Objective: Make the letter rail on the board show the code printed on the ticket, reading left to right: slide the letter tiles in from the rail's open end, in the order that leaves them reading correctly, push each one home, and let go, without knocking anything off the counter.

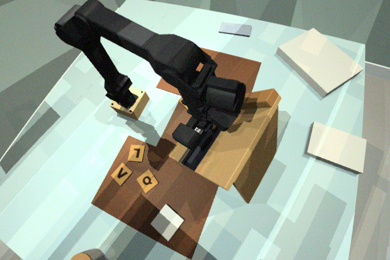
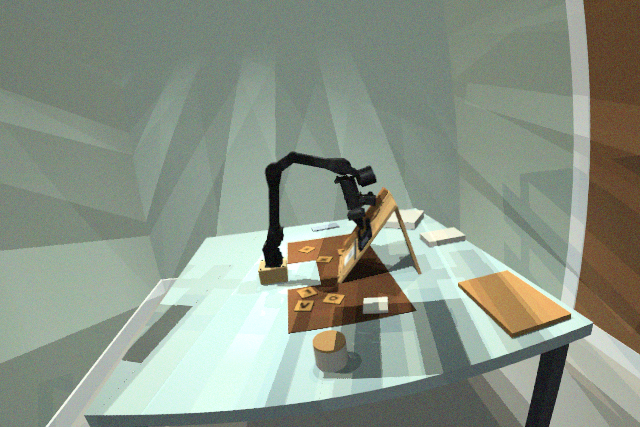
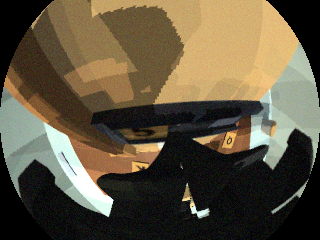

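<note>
A slanted wooden board [image 1: 242, 137] [image 2: 379, 213] [image 3: 200, 27] stands on a brown mat [image 1: 186, 194]. Its dark letter rail [image 3: 176, 118] runs across the wrist view, and a tan tile [image 3: 142, 134] sits in it; I cannot read its letter. My gripper [image 1: 195, 153] [image 2: 363, 237] [image 3: 174, 135] is shut with nothing between the fingers, and its tips are against the rail at the board's lower end. Three loose tiles lie on the mat near the board: L [image 1: 136, 153], V [image 1: 121, 173] and Q [image 1: 147, 181]. A blank white block [image 1: 166, 221] [image 2: 375, 304] lies on the mat's front part. Three more tiles [image 2: 307, 249] [image 2: 324, 258] lie toward the back of the mat.
Two pale slabs [image 1: 318, 60] [image 1: 337, 147] lie right of the board and a grey card [image 1: 235, 28] at the back. A round canister [image 2: 330, 350] stands near the front edge. A wooden slab [image 2: 514, 302] lies at the right edge. The arm's base block [image 1: 133, 106] is on the left.
</note>
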Motion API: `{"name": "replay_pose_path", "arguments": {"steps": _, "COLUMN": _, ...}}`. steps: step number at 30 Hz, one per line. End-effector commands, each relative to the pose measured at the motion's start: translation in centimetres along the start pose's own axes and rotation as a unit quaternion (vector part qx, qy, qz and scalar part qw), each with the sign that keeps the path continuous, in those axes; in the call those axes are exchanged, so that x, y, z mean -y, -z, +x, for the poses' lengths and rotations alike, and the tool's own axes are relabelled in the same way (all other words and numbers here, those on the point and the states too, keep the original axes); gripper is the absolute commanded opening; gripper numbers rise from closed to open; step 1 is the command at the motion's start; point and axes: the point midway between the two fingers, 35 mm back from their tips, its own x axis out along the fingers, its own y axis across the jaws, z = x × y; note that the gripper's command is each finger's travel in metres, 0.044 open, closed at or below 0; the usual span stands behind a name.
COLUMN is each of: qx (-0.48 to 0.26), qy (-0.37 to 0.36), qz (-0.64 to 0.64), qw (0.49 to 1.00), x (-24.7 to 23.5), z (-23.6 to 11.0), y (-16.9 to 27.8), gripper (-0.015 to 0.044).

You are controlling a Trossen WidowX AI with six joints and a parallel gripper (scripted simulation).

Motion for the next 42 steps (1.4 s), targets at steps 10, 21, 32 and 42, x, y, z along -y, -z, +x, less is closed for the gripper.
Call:
{"name": "replay_pose_path", "arguments": {"steps": 10, "qx": -0.002, "qy": -0.001, "qz": 0.0, "qw": 1.0, "x": 0.0, "z": -1.2, "y": 1.2, "gripper": 0.0}}
{"name": "replay_pose_path", "arguments": {"steps": 21, "qx": 0.01, "qy": -0.027, "qz": -0.092, "qw": 0.995, "x": 1.1, "z": -3.0, "y": 1.7, "gripper": 0.0105}}
{"name": "replay_pose_path", "arguments": {"steps": 32, "qx": 0.133, "qy": -0.075, "qz": -0.478, "qw": 0.865, "x": 4.9, "z": -10.1, "y": 4.2, "gripper": 0.0394}}
{"name": "replay_pose_path", "arguments": {"steps": 42, "qx": 0.207, "qy": -0.042, "qz": -0.631, "qw": 0.746, "x": 5.9, "z": -13.5, "y": 5.9, "gripper": 0.044}}
